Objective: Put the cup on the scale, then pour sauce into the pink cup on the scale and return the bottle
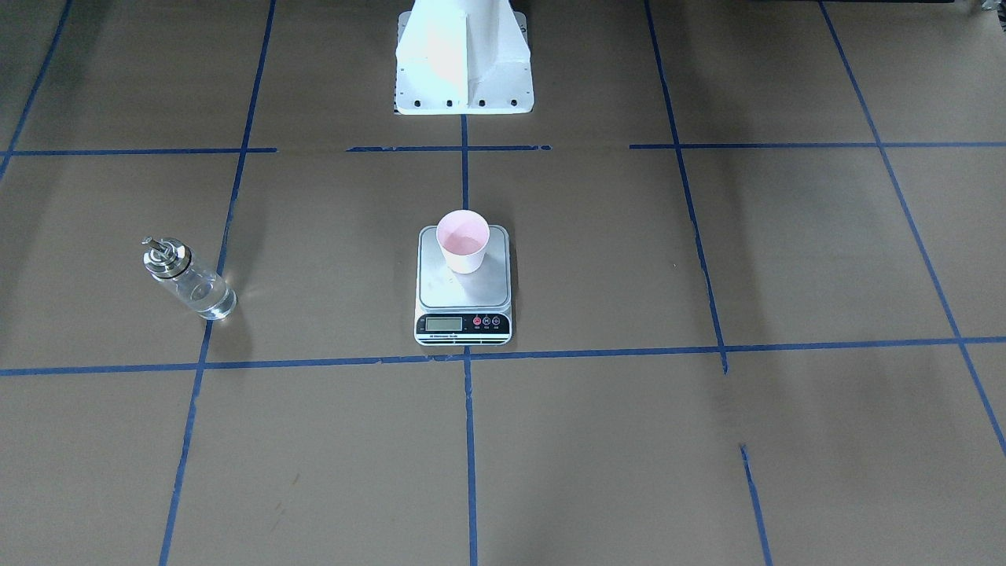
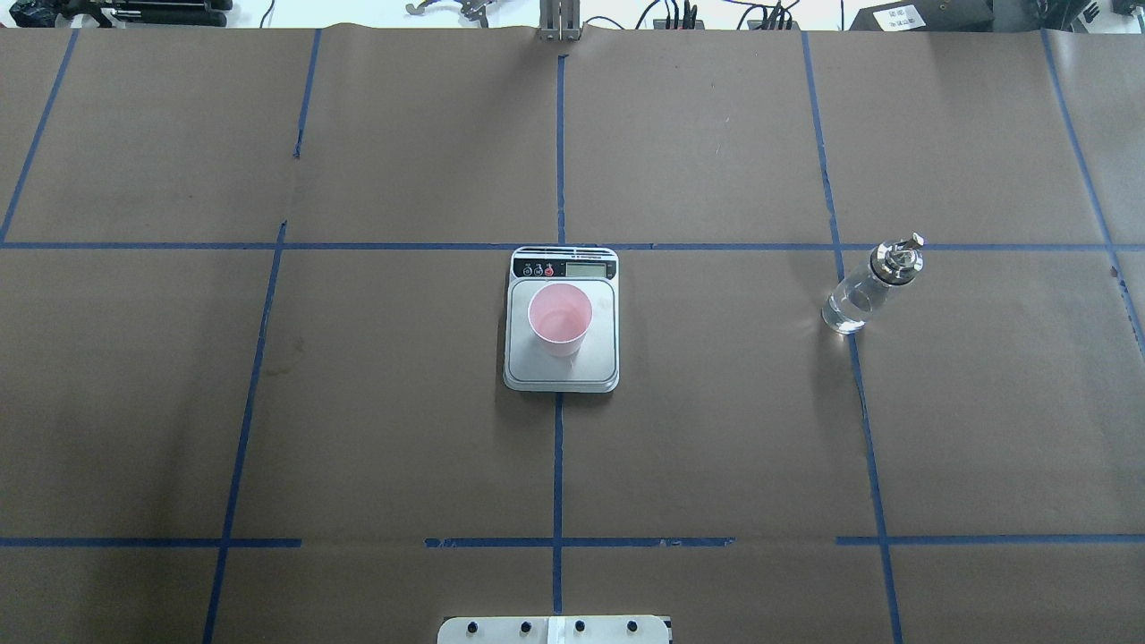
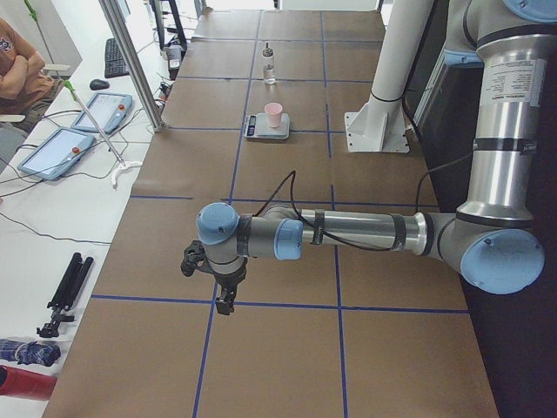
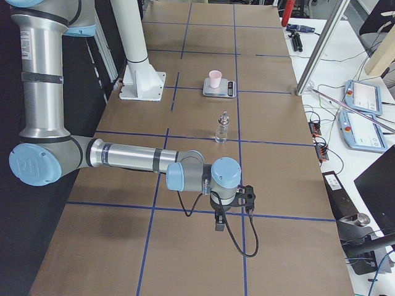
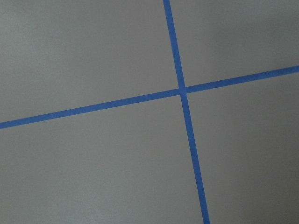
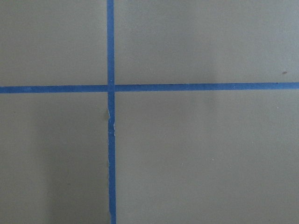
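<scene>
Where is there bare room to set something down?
The brown paper between the flat silver kitchen scale and the clear glass bottle is bare; so is the scale's other side. Crowded: only the scale's platform, holding the pink paper cup.

Robotics lab: tape-gridded table (image 2: pixel 716 402), teach pendants (image 3: pixel 54 152), industrial arm (image 3: pixel 365 231).

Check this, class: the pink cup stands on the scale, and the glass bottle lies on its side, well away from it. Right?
No. The bottle stands upright, not on its side; the exterior right view shows it. The cup does stand on the scale, the bottle well away.
</scene>
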